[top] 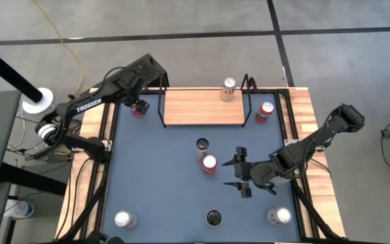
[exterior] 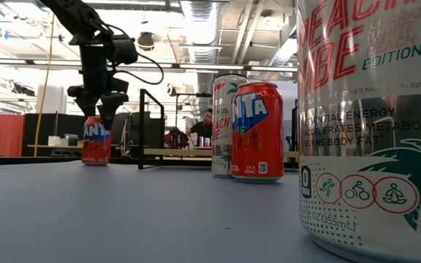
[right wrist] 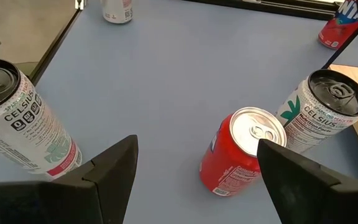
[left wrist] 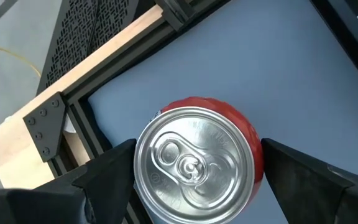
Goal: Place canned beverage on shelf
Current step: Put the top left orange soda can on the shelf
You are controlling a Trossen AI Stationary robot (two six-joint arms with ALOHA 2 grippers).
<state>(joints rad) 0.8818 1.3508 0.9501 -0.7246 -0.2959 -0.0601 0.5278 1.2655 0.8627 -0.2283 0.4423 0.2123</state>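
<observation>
A red can point(top: 139, 108) stands on the blue table at the far left, just left of the shelf point(top: 204, 108); it also shows in the left wrist view point(left wrist: 197, 162). My left gripper point(left wrist: 197, 177) is open above it, pointing down, one finger on either side of the can's top; I see no touch. In the low view the gripper point(exterior: 97, 109) is at the can's top point(exterior: 96, 140). A pale can point(top: 229, 88) stands on the shelf's far edge. My right gripper point(top: 241, 173) is open and empty at mid-right, tilted down, facing a red can point(right wrist: 241, 152).
A white can point(top: 202, 147) stands beside the middle red can point(top: 209, 164). Another red can point(top: 265, 112) stands right of the shelf. Three cans stand along the near edge point(top: 124, 219), point(top: 213, 217), point(top: 279, 215). A person sits in the room behind point(exterior: 207, 124).
</observation>
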